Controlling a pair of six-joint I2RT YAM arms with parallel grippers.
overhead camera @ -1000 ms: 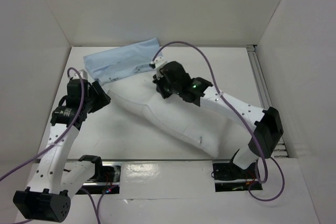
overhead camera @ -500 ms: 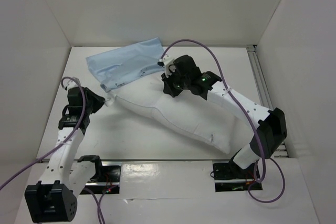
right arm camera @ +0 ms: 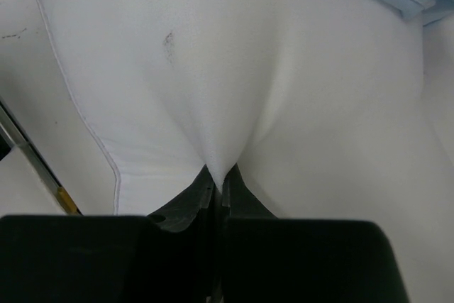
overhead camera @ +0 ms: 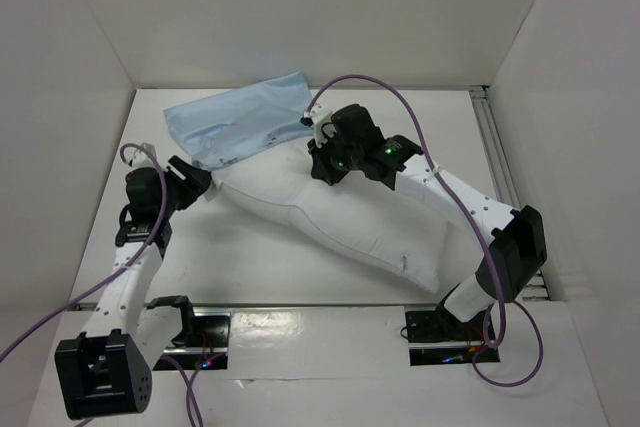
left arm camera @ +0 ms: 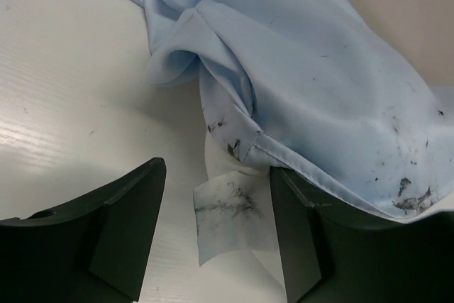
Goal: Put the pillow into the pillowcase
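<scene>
Surface (overhead camera: 240,257) – white, carrying both fabrics.

Pillow (overhead camera: 350,232) – lies diagonally, one corner at the near right. Its length runs up-left to the pillowcase.

Left end effector (left arm camera: 216,196) – fingers spread, well above the surface and gripping nothing. A smudged white tab (left arm camera: 227,207) lies between them, poking out from under the blue hem.

Right end effector (right arm camera: 216,179) – fingers pressed together, pinching a fold of pillow fabric near the pillow's far end.

Pillowcase (overhead camera: 235,117) – limp and wrinkled with dark specks, at the far left. Its near edge lies over the pillow's end.
</scene>
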